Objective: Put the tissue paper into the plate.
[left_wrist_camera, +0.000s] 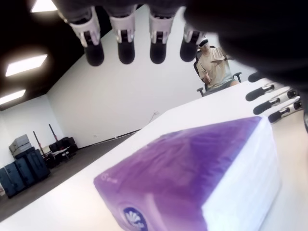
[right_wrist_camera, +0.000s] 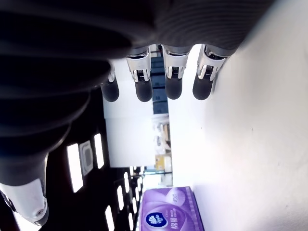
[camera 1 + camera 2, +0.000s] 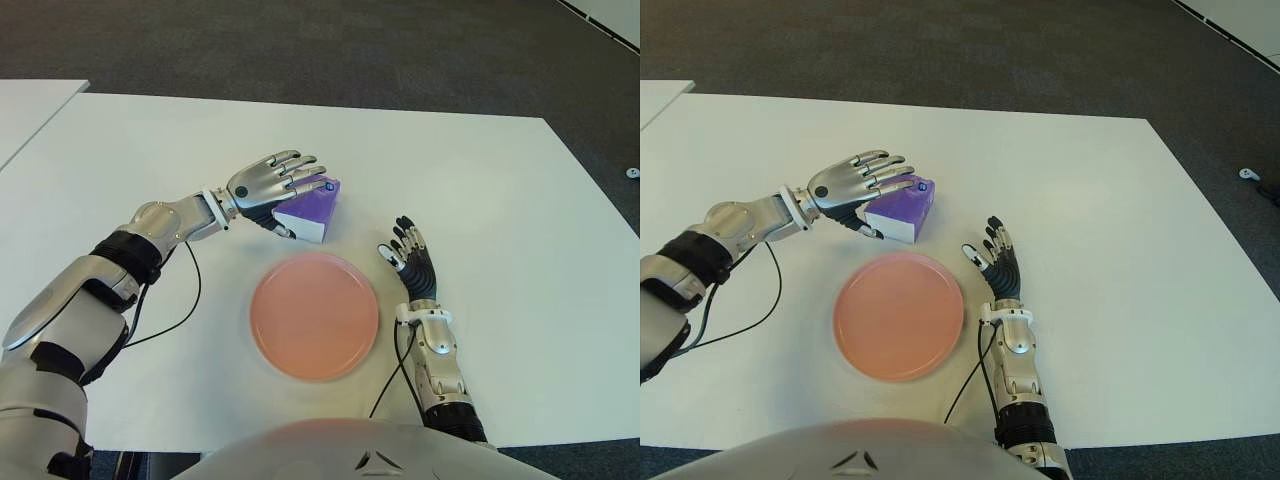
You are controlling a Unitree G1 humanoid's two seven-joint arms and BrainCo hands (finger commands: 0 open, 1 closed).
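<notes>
Nearest the robot, a round, smooth pink plate (image 3: 314, 315) lies bare on the white tabletop (image 3: 500, 200), with a black cable (image 3: 170, 320) curving over the surface on its left and the right hand (image 3: 408, 258) just beside its right rim, fingers (image 3: 404, 236) straight and holding nothing. Just past the plate's far rim sits the tissue paper (image 3: 314, 209), a soft block-shaped pack in glossy purple wrap with white ends. The left hand (image 3: 268, 182) hovers over it, its fingers (image 3: 295, 170) spread above the pack's top and not closed on it.

white table (image 3: 520, 200) | pink plate (image 3: 314, 315) | purple tissue pack (image 3: 312, 212)
</notes>
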